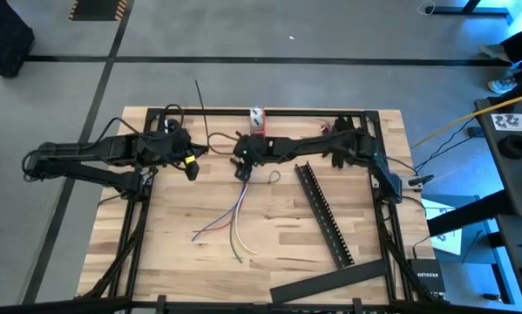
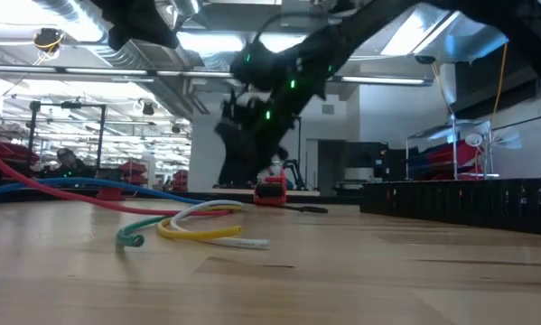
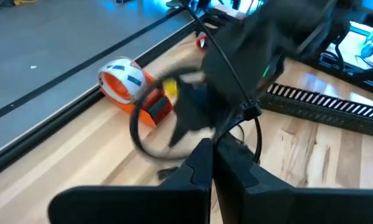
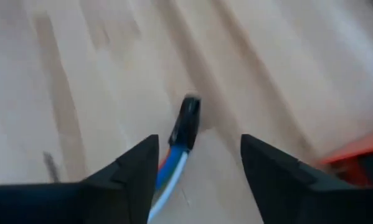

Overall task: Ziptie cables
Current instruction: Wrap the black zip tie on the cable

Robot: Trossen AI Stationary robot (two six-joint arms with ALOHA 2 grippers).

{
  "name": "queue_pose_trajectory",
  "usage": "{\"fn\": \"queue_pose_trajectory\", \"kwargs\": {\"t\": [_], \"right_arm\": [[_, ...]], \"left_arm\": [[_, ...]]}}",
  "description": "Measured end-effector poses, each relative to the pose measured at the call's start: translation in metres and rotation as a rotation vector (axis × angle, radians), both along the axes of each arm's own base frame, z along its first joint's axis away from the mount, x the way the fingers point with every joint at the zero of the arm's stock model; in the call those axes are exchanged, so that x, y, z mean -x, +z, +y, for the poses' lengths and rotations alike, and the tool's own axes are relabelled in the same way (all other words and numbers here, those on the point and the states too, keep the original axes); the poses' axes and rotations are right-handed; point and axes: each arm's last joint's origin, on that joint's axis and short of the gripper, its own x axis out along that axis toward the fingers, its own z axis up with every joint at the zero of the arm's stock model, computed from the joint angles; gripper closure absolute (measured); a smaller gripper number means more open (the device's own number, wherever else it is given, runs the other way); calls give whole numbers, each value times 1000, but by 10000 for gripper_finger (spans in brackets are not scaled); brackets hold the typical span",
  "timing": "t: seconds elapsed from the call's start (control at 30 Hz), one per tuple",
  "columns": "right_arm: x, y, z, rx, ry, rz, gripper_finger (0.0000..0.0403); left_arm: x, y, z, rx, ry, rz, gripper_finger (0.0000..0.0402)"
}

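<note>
The cables (image 1: 234,218), thin flexible wires in blue, red, white and yellow-green, lie on the pale wood-plank table (image 1: 173,262), fanned out at the near end and gathered toward the far end, their long axis running near to far. The right gripper (image 1: 242,167) hangs over the gathered end, its dark fingers spread apart, the bundle's black-capped tip (image 4: 187,121) between them, not grasped. Just left, the left gripper (image 1: 191,166) is clenched on a thin black zip tie (image 3: 226,62) looped ahead of it
</note>
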Motion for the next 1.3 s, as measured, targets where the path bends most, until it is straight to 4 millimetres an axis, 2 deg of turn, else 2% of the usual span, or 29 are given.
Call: {"fn": "queue_pose_trajectory", "kwargs": {"t": [0.13,0.27,0.37,0.57,0.67,0.8,0.87,0.9,1.0,1.07,1.3], "right_arm": [[-3,-29,1,-59,1,43,178],[-7,-41,3,-59,-14,41,200],[-9,-52,6,-44,-19,50,242],[-12,-62,12,-47,0,58,379],[-11,-56,12,-38,16,53,379],[-7,-30,11,-9,36,34,382],[-1,-9,11,44,59,39,393],[-1,5,11,80,74,6,395],[8,64,12,162,106,-111,393],[16,95,13,206,124,-169,392],[49,170,19,332,175,-303,392]], "left_arm": [[1,-1,0,2,2,14,401],[1,-2,0,-5,-3,22,401],[1,-2,0,-16,-10,30,401],[1,-2,0,-25,-15,33,401],[1,-1,0,-26,-15,33,401],[0,0,0,-28,-15,11,401],[0,2,0,-29,-15,-12,401],[-1,4,0,-30,-15,-30,401],[-1,11,0,-41,-18,-98,401],[1,16,0,-56,-22,-142,401],[3,27,-1,-64,-38,-252,401]]}}
